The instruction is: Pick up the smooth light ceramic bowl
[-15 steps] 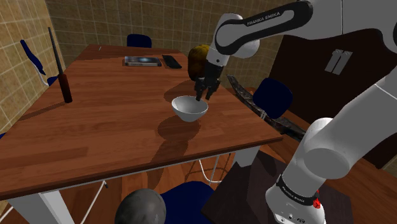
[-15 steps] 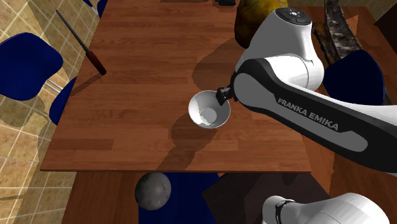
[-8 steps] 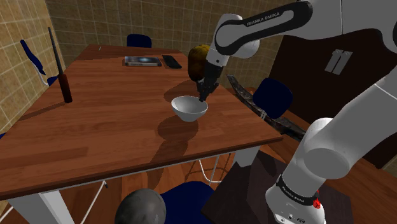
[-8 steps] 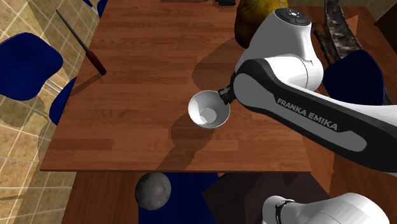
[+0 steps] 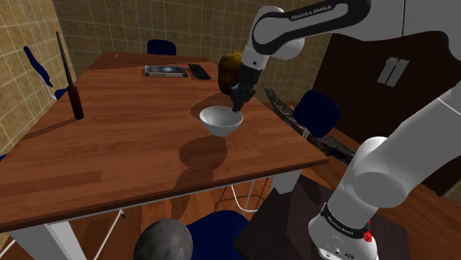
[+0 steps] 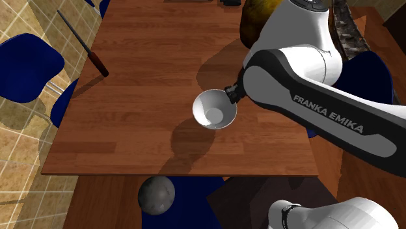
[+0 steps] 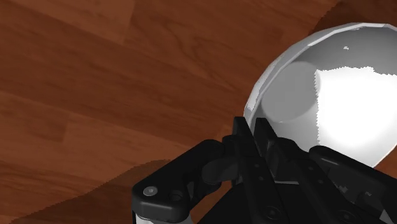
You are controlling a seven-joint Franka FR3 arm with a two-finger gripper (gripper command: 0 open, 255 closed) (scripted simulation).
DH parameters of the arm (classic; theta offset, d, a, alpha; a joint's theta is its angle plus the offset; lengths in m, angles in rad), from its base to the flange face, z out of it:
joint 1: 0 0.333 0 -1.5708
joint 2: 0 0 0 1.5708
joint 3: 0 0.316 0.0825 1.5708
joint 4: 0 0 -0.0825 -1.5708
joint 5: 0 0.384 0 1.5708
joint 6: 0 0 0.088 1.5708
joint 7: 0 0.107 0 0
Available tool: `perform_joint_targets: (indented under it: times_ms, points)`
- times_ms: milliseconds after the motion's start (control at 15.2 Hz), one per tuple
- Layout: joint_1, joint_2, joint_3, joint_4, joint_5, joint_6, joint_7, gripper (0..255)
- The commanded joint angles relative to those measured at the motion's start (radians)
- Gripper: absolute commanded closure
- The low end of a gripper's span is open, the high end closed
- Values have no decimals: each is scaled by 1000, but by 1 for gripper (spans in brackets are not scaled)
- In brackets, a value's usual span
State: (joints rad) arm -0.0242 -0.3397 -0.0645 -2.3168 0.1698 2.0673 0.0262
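Note:
The smooth white bowl point(image 5: 220, 121) hangs a little above the brown wooden table point(image 5: 125, 148), and its shadow lies apart from it on the wood. My black gripper point(image 5: 236, 108) comes down on the rim on the side toward the shoulder view's right and is shut on that rim. In the second exterior view the bowl point(image 6: 214, 110) is seen from above, with the gripper point(image 6: 232, 95) at its right edge under the white forearm. In the wrist view the fingers point(image 7: 245, 137) clasp the bowl's point(image 7: 331, 95) wall, one inside and one outside.
A long dark tool with a reddish handle point(image 5: 71, 80) stands near the table's left side. A flat book point(image 5: 165, 71) and a dark slab point(image 5: 199, 72) lie at the far end. A brownish-yellow lump point(image 5: 230, 68) sits just behind the gripper. Blue chairs point(image 5: 316, 111) ring the table; a grey ball point(image 5: 162, 241) is below the front edge.
The gripper has risen a little with the bowl in it, so the bowl has left the table and its shadow now lies separate. The forearm has swung upward.

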Motion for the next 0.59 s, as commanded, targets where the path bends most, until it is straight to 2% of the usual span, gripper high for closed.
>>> perform_joint_targets:
  times_ms: [0,528]
  points:
    - [0,-6,1,23,-3,-29,7,255]
    - [-2,-21,1,117,-11,-136,25,255]
